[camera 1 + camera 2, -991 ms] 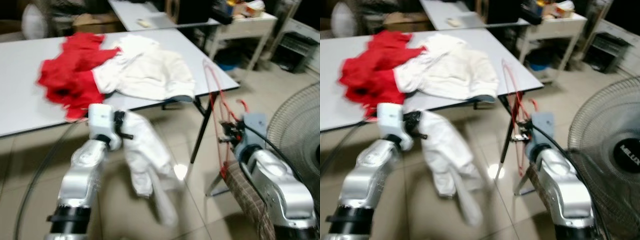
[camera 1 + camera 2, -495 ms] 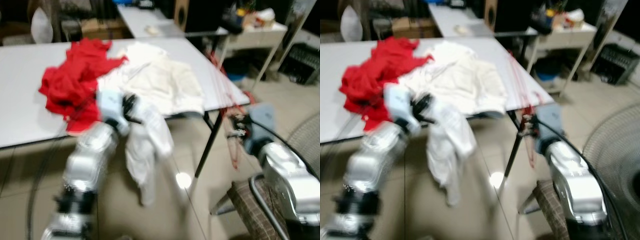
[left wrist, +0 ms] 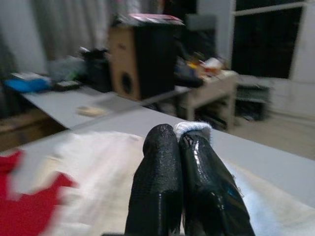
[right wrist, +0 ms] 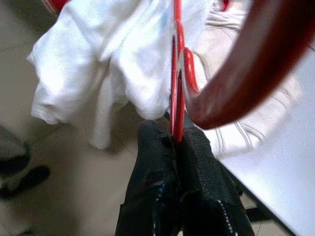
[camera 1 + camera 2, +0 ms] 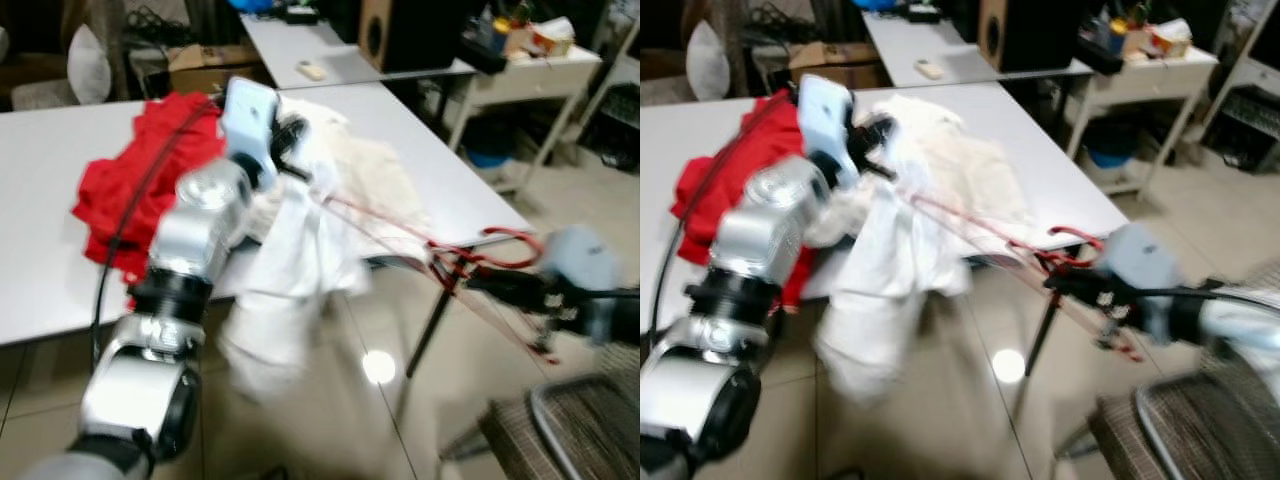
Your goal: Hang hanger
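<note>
We held the white garment (image 5: 290, 260) pinched in our closed left tool (image 3: 184, 147) above the bench (image 5: 50, 260), so our right tool (image 4: 174, 140), clamped on the red hanger (image 5: 1040, 255), could thread it.

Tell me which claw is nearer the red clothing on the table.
Left. The left claw is raised just beside the red clothing, pinching a white garment. The right claw is off past the table edge, shut on a red hanger.

Left gripper (image 3: 183, 142) fingers pinch white cloth (image 3: 193, 128) above table (image 3: 275, 162).
</note>
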Controlling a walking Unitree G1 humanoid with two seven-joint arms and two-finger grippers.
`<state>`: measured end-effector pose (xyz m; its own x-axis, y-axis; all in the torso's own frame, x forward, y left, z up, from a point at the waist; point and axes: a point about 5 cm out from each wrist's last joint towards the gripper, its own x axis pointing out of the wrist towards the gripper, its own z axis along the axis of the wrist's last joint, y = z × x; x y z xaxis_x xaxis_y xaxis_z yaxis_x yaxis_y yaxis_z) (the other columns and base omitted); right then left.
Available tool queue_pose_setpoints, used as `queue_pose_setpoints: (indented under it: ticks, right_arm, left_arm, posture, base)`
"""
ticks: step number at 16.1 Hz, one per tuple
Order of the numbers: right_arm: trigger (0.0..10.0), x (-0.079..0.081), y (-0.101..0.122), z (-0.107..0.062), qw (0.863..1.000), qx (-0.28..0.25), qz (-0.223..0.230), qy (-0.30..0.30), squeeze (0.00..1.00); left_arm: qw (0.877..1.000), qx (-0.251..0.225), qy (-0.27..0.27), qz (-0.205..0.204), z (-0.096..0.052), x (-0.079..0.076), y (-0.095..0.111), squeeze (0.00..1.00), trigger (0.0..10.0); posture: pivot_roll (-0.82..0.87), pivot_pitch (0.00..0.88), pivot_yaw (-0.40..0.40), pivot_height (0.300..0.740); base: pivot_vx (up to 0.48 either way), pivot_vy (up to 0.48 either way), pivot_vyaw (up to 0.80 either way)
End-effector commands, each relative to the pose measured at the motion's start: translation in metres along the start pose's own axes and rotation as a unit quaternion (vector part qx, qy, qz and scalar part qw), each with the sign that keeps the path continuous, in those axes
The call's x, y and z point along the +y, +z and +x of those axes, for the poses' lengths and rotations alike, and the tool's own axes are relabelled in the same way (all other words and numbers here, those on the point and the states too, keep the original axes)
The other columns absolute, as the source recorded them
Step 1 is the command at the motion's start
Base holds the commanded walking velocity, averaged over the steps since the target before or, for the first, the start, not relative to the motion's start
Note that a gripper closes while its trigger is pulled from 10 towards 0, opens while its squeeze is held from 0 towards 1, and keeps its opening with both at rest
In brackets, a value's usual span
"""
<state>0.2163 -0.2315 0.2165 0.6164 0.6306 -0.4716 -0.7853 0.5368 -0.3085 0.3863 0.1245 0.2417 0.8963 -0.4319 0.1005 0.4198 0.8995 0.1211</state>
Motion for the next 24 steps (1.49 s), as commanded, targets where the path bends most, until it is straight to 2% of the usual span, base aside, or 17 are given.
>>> queue_pose_setpoints:
  ticks: [1, 4, 6, 9, 14, 15, 17, 19, 20, 23, 24]
  right_arm:
    - [10.0, -0.005, 0.000, -0.016, 1.000, 0.025, -0.010, 0.014, 0.00]
    - [10.0, -0.008, 0.006, -0.036, 0.998, 0.032, -0.016, 0.051, 0.00]
    - [10.0, -0.010, 0.018, -0.036, 0.998, 0.004, -0.023, 0.063, 0.00]
    - [10.0, -0.011, 0.023, -0.028, 0.996, -0.008, -0.033, 0.077, 0.00]
    - [10.0, -0.015, 0.026, -0.010, 0.994, -0.018, -0.049, 0.093, 0.00]
    - [10.0, -0.019, 0.028, -0.001, 0.994, -0.027, -0.055, 0.093, 0.00]
    - [10.0, -0.023, 0.029, 0.007, 0.992, -0.028, -0.067, 0.107, 0.00]
    - [10.0, -0.029, 0.029, 0.015, 0.990, -0.027, -0.074, 0.115, 0.00]
    - [10.0, -0.036, 0.028, 0.026, 0.989, -0.025, -0.081, 0.124, 0.00]
    - [10.0, -0.044, 0.027, 0.038, 0.987, -0.018, -0.090, 0.129, 0.00]
    - [10.0, -0.056, 0.027, 0.047, 0.988, -0.010, -0.099, 0.119, 0.00]
  left_arm:
    - [1.000, -0.007, 0.018, 0.021, 0.003, 0.015, 0.012, 0.00, 10.0]
    - [0.999, -0.015, 0.000, 0.039, 0.014, 0.018, 0.027, 0.00, 10.0]
    - [0.998, -0.022, -0.018, 0.049, 0.020, 0.013, 0.034, 0.00, 10.0]
    - [0.998, -0.048, -0.031, 0.038, 0.025, 0.010, 0.049, 0.00, 10.0]
    - [0.995, -0.086, -0.048, 0.030, 0.025, 0.010, 0.070, 0.00, 10.0]
    - [0.993, -0.106, -0.058, 0.013, 0.022, 0.009, 0.077, 0.00, 10.0]
    - [0.990, -0.108, -0.088, 0.029, 0.018, 0.004, 0.083, 0.00, 10.0]
    - [0.987, -0.123, -0.093, 0.036, 0.015, 0.002, 0.091, 0.00, 10.0]
    - [0.984, -0.139, -0.105, 0.045, 0.011, -0.004, 0.104, 0.00, 10.0]
    - [0.979, -0.157, -0.120, 0.049, 0.006, -0.009, 0.118, 0.00, 10.0]
    - [0.974, -0.175, -0.135, 0.046, 0.001, -0.013, 0.128, 0.00, 10.0]
  posture:
    - [-0.13, 0.000, -0.036, 0.740]
    - [-0.13, 0.000, -0.038, 0.740]
    - [-0.13, 0.000, -0.037, 0.740]
    - [-0.13, 0.000, -0.037, 0.740]
    - [-0.12, 0.000, -0.042, 0.740]
    - [-0.12, 0.000, -0.042, 0.740]
    - [-0.11, 0.000, -0.049, 0.740]
    - [-0.10, 0.000, -0.066, 0.740]
    - [-0.09, 0.000, -0.077, 0.740]
    - [-0.08, 0.000, -0.082, 0.740]
    - [-0.08, 0.000, -0.083, 0.740]
  base:
    - [0.405, 0.000, 0.00]
    - [0.405, 0.000, 0.00]
    - [0.398, 0.000, 0.00]
    - [0.395, 0.000, 0.00]
    - [0.395, 0.000, 0.00]
    - [0.304, 0.000, 0.00]
    - [0.000, 0.000, 0.00]
    - [0.000, 0.000, 0.00]
    - [0.000, 0.000, 0.00]
    - [0.000, 0.000, 0.00]
    - [0.000, 0.000, 0.00]
